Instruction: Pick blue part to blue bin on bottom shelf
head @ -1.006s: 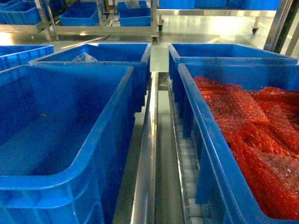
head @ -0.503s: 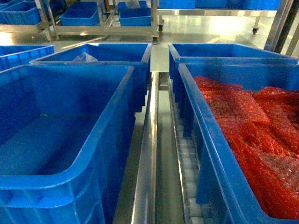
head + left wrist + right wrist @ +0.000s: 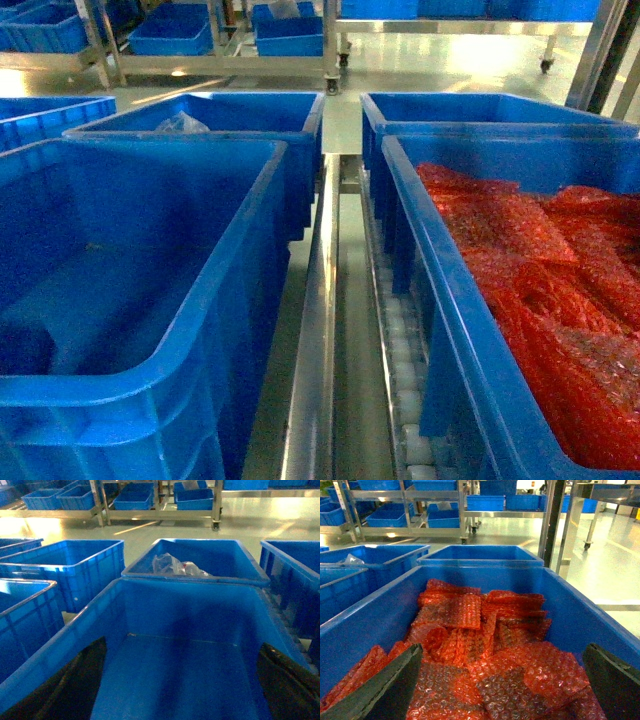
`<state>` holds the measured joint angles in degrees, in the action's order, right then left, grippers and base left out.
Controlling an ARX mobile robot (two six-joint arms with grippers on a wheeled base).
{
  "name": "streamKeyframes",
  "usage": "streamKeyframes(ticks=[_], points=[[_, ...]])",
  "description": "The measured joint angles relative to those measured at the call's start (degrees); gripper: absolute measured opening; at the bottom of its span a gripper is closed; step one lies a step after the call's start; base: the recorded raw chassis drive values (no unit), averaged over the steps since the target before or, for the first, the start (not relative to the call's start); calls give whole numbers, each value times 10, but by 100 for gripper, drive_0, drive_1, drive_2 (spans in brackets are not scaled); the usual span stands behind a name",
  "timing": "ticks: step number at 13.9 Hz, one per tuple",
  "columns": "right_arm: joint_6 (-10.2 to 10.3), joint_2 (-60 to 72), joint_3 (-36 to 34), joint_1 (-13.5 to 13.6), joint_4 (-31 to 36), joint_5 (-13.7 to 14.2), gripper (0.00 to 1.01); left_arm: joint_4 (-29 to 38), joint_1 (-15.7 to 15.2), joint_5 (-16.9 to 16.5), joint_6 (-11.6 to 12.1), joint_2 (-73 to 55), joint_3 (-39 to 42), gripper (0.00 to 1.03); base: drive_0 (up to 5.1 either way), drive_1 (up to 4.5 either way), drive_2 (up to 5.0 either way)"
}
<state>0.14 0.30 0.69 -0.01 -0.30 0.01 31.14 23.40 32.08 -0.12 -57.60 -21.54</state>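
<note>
Left gripper (image 3: 181, 645): in the left wrist view we saw its two dark fingers (image 3: 70, 685) at the near left and near right corners, spread wide, with nothing between them.
Under the left gripper: the jaws hung over the open inside of the blue bin (image 3: 190, 610), and only the bin's smooth floor and far wall showed in the gap.
Blue part: we could not pick it out in any view. In the head view a darker patch (image 3: 25, 352) lay on the bin floor at the near left; whether it was the part or a shadow we could not tell, so we could not place it against the jaws.
Right gripper (image 3: 502, 647): its fingers (image 3: 385, 690) were likewise spread wide and gripped nothing.
Under the right gripper: red bubble-wrap bags (image 3: 470, 630) were heaped in the right crate (image 3: 430, 260).
Shelf (image 3: 315, 330): we saw a shiny steel rail running near to far between the bin on the left and the crate on the right, with white rollers (image 3: 405, 370) beside the crate.
Far side: another blue crate (image 3: 225, 557) stood just behind the bin and held a clear plastic bag (image 3: 175, 565).
</note>
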Motion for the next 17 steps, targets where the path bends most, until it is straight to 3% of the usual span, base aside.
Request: streamKeyframes(ticks=[1,4,5,6,8,11,14,15,16,17], points=[[0,0,0,0,0,0,98,-1,0,0,0,0,0,99,0,0,0],[0,0,0,0,0,0,98,10,-3,-9,1,0,2,97,0,0,0],[0,0,0,0,0,0,98,56,-28,-82,1,13,21,84,0,0,0],[0,0,0,0,0,0,98,58,-56,-132,1,52,56,70,0,0,0],[0,0,0,0,0,0,98,41,-99,-182,1,103,106,41,0,0,0],[0,0,0,0,0,0,98,13,-143,-228,1,179,147,2,0,0,0],[0,0,0,0,0,0,98,-28,-174,-260,1,247,175,2,0,0,0],[0,0,0,0,0,0,98,-44,-204,-300,2,269,181,2,0,0,0],[0,0,0,0,0,0,98,-59,-236,-311,1,290,187,2,0,0,0],[0,0,0,0,0,0,98,-72,-236,-316,1,308,190,2,0,0,0]])
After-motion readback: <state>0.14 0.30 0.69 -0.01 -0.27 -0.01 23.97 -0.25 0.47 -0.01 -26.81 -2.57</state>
